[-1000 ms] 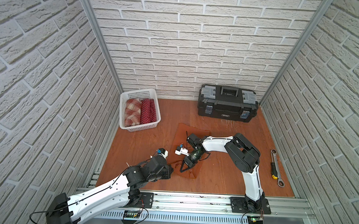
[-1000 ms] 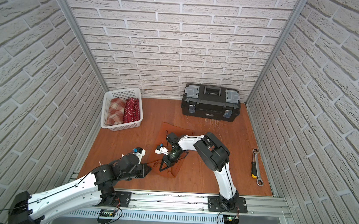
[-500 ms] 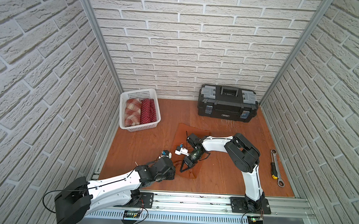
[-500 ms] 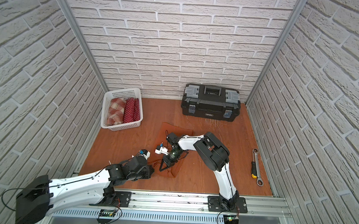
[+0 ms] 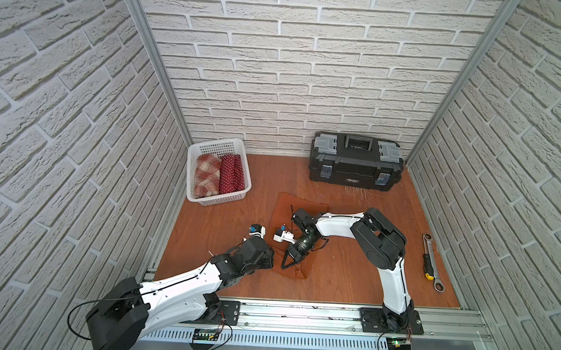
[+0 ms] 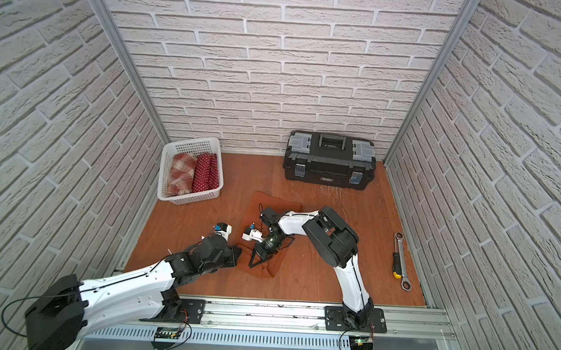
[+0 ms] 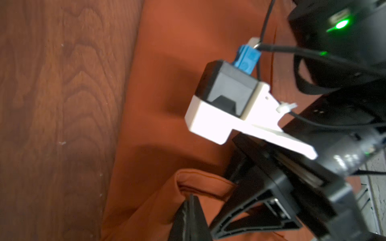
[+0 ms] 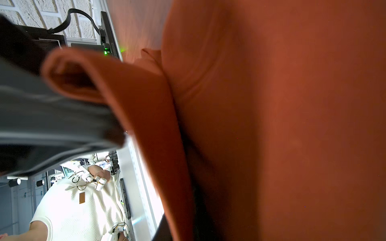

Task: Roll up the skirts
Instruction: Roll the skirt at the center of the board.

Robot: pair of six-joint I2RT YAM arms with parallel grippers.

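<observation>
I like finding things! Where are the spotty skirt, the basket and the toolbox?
spotty skirt (image 5: 230, 175): in a top view, middle of the roll.
basket (image 5: 221, 196): in a top view, near wall.
toolbox (image 5: 358, 142): in a top view, lid handle.

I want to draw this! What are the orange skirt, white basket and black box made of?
The orange skirt looks like soft matte cloth: it folds and creases. The white basket seems plastic, with moulded mesh walls. The black box is probably hard matte plastic, with grey clips.
</observation>
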